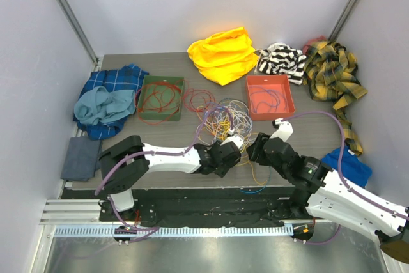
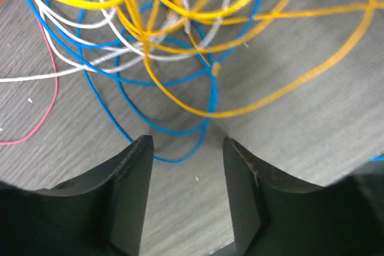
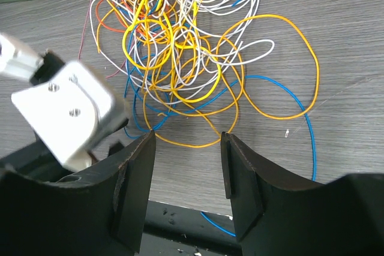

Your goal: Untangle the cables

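Hovering at the cables (image 1: 222, 118), left gripper (image 2: 187, 148) has jaws open, empty. Right gripper (image 3: 187, 142) too, jaws apart, holding nothing.

The right pincer (image 3: 188, 139) hangs over the grey counter (image 3: 348, 46) with its dark fingers spread, and the bend of an orange loop lies between the tips. Beyond sprawls the knot of cables (image 3: 180, 58) in yellow, white, orange, blue and red. The left arm's white housing (image 3: 66, 109) sits beside it.

A yellow cloth (image 1: 223, 54), a black-and-white striped cloth (image 1: 282, 61) and a yellow plaid cloth (image 1: 331, 71) lie at the back of the table (image 1: 169, 137). A green tray (image 1: 163, 78) sits just beside a blue plaid cloth (image 1: 121, 81). An orange tray (image 1: 265, 78) sits further right.
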